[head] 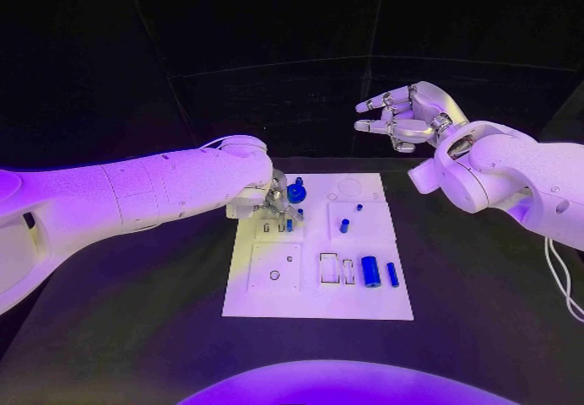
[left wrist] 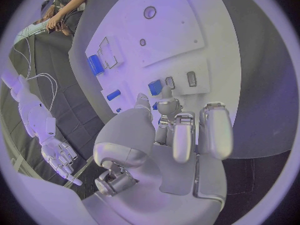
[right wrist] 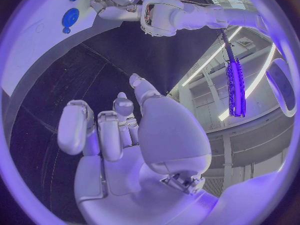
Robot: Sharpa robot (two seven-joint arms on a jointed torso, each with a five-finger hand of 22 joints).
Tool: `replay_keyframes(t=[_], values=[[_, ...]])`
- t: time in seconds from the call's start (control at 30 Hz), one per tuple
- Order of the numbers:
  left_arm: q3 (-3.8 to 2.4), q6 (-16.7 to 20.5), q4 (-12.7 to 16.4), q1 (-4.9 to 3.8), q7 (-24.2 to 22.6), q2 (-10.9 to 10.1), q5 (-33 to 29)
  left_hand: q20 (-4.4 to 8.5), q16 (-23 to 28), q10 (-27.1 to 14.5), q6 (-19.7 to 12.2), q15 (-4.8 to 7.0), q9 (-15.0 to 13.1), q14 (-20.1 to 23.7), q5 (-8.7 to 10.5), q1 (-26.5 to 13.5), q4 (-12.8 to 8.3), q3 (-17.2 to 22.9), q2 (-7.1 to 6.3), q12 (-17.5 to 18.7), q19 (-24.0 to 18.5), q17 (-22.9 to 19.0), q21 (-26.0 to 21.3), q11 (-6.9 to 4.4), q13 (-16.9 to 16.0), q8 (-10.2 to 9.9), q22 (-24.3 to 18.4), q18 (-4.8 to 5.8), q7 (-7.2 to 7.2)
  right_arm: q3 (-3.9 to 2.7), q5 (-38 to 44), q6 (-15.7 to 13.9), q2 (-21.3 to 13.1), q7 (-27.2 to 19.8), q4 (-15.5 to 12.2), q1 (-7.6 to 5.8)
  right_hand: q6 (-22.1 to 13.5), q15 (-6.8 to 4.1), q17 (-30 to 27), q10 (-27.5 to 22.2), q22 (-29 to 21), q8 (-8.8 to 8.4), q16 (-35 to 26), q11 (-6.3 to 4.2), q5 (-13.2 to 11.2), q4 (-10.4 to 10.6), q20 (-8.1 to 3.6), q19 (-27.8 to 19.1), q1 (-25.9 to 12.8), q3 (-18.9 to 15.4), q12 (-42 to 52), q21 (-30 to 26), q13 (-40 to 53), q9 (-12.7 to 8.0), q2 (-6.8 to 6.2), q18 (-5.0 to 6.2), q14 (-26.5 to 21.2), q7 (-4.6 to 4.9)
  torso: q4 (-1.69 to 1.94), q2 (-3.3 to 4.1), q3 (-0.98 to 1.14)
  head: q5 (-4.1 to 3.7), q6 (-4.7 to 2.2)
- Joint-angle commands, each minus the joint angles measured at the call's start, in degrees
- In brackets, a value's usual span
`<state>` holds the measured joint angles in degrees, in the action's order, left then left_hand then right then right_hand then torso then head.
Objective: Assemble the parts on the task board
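Up close, left hand (left wrist: 181, 130) pinches blue part (left wrist: 155, 87).

White task board (head: 319, 297); blue parts (head: 370, 272); black table (head: 146, 337).

place: robot lab / test cell
counter (head: 146, 337): black, ringed by dark curtain
fixture: white task board (head: 319, 305) with cut-out slots
ceiling: long strip lights (right wrist: 206, 67), industrial hall
cabling: loose white wires (left wrist: 39, 82) hanging from the right arm
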<state>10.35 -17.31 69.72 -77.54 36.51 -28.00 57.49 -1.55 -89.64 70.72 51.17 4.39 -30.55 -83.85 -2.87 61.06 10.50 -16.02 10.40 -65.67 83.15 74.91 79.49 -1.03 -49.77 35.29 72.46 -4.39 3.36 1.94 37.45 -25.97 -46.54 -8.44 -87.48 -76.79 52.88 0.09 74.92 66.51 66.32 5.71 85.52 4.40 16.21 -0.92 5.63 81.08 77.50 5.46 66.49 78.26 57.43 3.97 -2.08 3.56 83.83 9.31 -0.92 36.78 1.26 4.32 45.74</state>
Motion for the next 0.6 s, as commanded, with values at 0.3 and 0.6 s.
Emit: replay_keyframes(t=[0.3, 0.6], values=[[-0.02, -1.4, -0.5, 0.08, 0.0, 0.4, -1.2, -0.14, -0.4, -0.2, -0.9, 0.1, -0.5, -6.2, 0.02, 1.8, -0.9, 1.1, 0.37, -0.1, 0.2, 15.1, -0.1, 0.21, 0.1, 0.4, -0.4, 0.73, -0.02, -0.06, -0.1, 0.4, 0.3, 0.1, 0.2, -0.14, -0.4, -0.32, 8.0, -0.4, -0.1, -0.25, -0.3, -0.06, 0.7, -0.1, 0.0, -0.5, 0.1, 0.0, -0.2, -0.2, -0.2, -0.1, 0.44, 1.16, 4.3, 0.17, -0.01, 0.03, 0.0, 0.11, 0.14], [-0.02, -1.4, -0.8, 0.21, 0.1, 0.7, -1.2, -0.19, -0.4, -0.3, -1.1, 0.07, -0.8, -6.2, 0.01, 3.0, -1.7, 2.1, 0.74, -0.1, 0.1, 15.1, -0.4, 0.24, 0.1, 0.4, -0.7, 0.67, 0.03, -0.06, 0.1, 0.4, 0.4, 0.2, 0.4, -0.14, -0.4, -0.31, 7.9, -0.5, -0.2, -0.26, -0.3, -0.05, 1.3, -0.1, 0.01, -0.6, 0.2, 0.1, -0.3, -0.3, -0.3, -0.1, 0.5, 1.17, 4.3, 0.19, 0.05, 0.01, 0.0, 0.19, 0.29]])
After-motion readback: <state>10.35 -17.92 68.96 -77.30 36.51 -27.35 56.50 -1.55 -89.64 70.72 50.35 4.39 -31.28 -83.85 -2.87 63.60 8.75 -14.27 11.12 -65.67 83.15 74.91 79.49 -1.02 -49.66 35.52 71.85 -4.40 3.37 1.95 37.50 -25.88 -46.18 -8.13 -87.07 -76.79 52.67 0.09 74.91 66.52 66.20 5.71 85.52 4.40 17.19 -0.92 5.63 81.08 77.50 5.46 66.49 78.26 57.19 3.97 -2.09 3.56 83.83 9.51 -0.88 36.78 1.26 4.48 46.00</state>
